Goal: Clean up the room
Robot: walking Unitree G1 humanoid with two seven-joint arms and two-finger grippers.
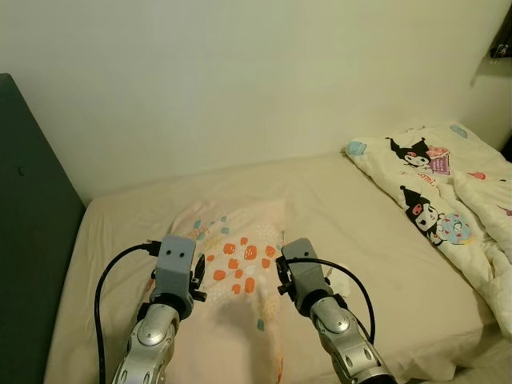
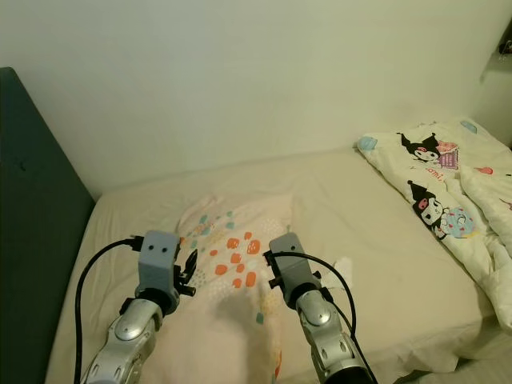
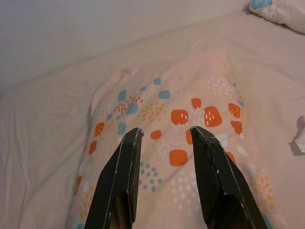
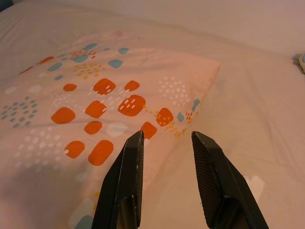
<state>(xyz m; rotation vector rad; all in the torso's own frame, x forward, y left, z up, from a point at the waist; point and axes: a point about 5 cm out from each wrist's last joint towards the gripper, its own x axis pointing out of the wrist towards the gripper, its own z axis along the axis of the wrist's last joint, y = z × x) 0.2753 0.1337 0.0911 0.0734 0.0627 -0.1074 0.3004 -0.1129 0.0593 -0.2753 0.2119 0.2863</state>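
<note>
A pink pillow with orange and teal spots lies on the cream bed, its far end toward the wall. My left gripper hovers over the pillow's left half, open, with nothing between its fingers. Held over the pillow's right edge, my right gripper is open and empty as well. Both silver arms reach forward side by side from the near edge of the bed. A small white scrap lies on the sheet just right of the pillow.
A white quilt printed with cartoon figures is bunched up on the right side of the bed. A dark headboard stands along the left. A plain wall closes off the far side.
</note>
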